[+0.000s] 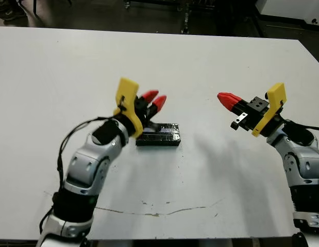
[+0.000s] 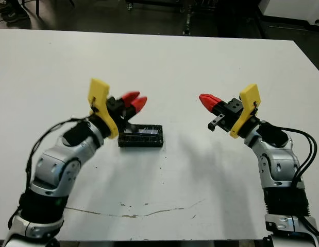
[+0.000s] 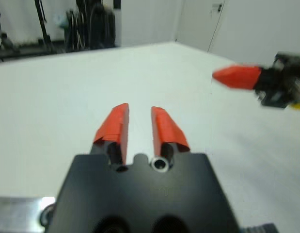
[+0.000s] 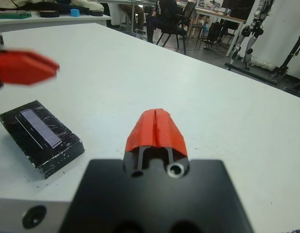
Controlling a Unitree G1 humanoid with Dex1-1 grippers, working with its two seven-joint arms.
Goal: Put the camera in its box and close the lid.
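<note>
The box (image 1: 158, 135) lies flat on the white table with the glossy black lid (image 4: 40, 127) on top of it, the pale stripe facing up. The camera is hidden. My left gripper (image 1: 154, 99) hovers just above and behind the box's left end, open by a narrow gap with nothing between its fingers (image 3: 162, 127). My right gripper (image 1: 224, 99) hangs well to the right of the box, above the table, shut on nothing, its tips pressed together (image 4: 156, 124).
A thin scuff line (image 1: 159, 211) runs across the table near the front edge. Beyond the far edge is dark floor with chairs and equipment stands (image 4: 171, 24). Bare table surface lies between box and right gripper.
</note>
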